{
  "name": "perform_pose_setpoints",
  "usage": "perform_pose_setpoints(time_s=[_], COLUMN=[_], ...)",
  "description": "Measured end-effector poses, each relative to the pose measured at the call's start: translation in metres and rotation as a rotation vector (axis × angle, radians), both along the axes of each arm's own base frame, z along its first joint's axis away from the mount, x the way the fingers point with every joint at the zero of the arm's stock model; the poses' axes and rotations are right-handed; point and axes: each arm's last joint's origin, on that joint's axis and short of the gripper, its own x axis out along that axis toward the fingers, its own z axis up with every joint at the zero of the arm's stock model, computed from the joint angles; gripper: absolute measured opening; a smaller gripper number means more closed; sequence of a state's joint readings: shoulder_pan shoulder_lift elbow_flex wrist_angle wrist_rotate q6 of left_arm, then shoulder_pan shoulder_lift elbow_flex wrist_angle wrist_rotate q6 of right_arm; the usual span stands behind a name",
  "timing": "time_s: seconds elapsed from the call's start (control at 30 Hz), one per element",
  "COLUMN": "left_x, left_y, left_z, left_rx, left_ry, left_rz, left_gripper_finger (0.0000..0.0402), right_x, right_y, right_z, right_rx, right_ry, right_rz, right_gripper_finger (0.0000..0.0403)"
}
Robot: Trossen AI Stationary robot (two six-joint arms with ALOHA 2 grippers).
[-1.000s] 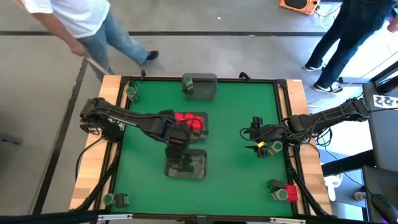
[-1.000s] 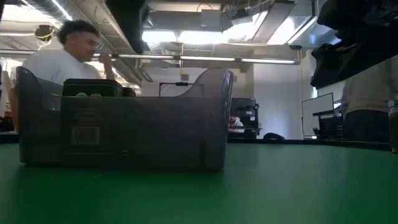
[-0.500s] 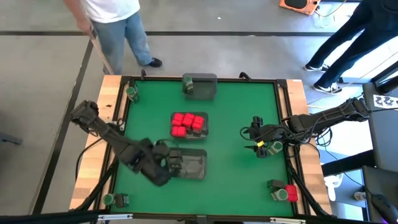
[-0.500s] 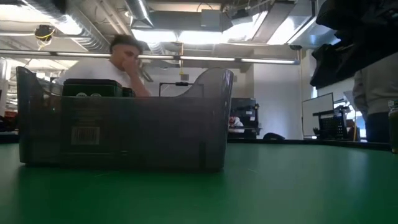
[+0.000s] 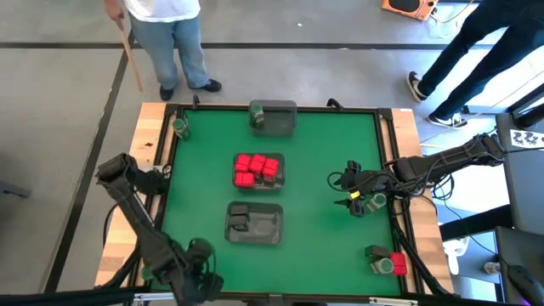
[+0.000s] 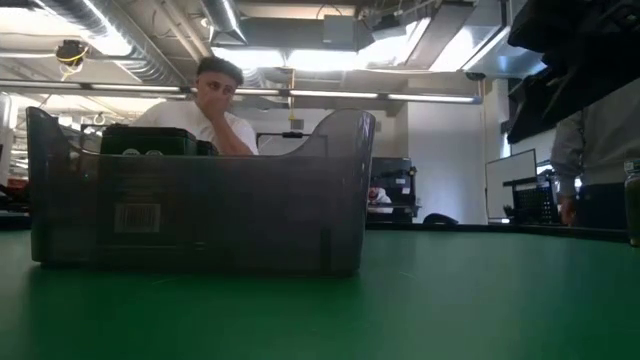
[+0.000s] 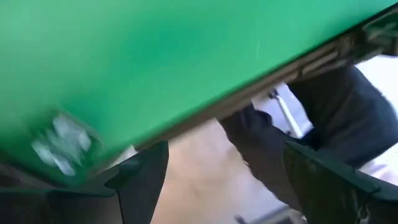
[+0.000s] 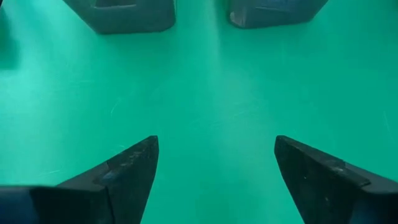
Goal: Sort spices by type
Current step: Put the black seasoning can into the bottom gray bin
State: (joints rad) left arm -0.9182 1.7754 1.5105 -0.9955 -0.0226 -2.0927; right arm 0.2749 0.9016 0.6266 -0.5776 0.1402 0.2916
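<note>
Red boxes [image 5: 257, 168] fill a clear tray mid-table. Dark blocks [image 5: 246, 223] lie in the tray [image 5: 270, 229] nearer the front. A green-lidded jar [image 5: 257, 116] stands in the far tray [image 5: 279, 119], and another jar [image 5: 179, 126] stands at the far left corner. A dark block [image 5: 374, 252], a jar [image 5: 382, 267] and a red box [image 5: 397, 263] sit near the front right corner. My left gripper [image 5: 197, 276] [image 7: 217, 180] hangs open over the near left corner, holding nothing. My right gripper [image 5: 353, 201] [image 8: 214, 174] waits open above bare mat at the right.
The wooden table edge [image 7: 186, 155] crosses the left wrist view, with a blurred pale thing [image 7: 62, 140] on the mat beside it. In the low view a clear tray [image 6: 200, 200] stands close. People stand beyond the far edge [image 5: 161, 34] and far right [image 5: 476, 51].
My left arm has swung from above the two middle trays toward the table's near left corner, sinking a little, its wrist rolling, fingers still open. The red boxes and dark blocks now show uncovered. A person has walked along the far left side.
</note>
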Motion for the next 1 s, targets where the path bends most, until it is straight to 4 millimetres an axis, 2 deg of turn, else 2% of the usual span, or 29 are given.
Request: perform_pose_setpoints(time_s=[0.17, 0.37, 0.63, 1.0], left_x=[-0.017, -0.033, -0.053, -0.054], left_y=[-0.029, -0.046, -0.038, -0.029], left_z=[-0.014, -0.025, -0.032, -0.036], left_rx=[-0.126, -0.167, -0.033, 0.082], left_ry=[0.154, 0.298, 0.488, 0.502], left_rz=[0.139, 0.1, 0.099, 0.138], left_gripper_finger=[0.0308, 0.0308, 0.0308, 0.0308], right_x=[0.0, 0.0, 0.0, 0.0], right_y=[0.0, 0.0, 0.0, 0.0], right_z=[0.0, 0.0, 0.0, 0.0], right_rx=[0.017, 0.018, 0.018, 0.014], right_ry=[0.003, 0.003, 0.002, 0.001], right_rz=[-0.019, -0.019, -0.019, -0.022], right_gripper_finger=[0.0319, 0.0319, 0.0319, 0.0319])
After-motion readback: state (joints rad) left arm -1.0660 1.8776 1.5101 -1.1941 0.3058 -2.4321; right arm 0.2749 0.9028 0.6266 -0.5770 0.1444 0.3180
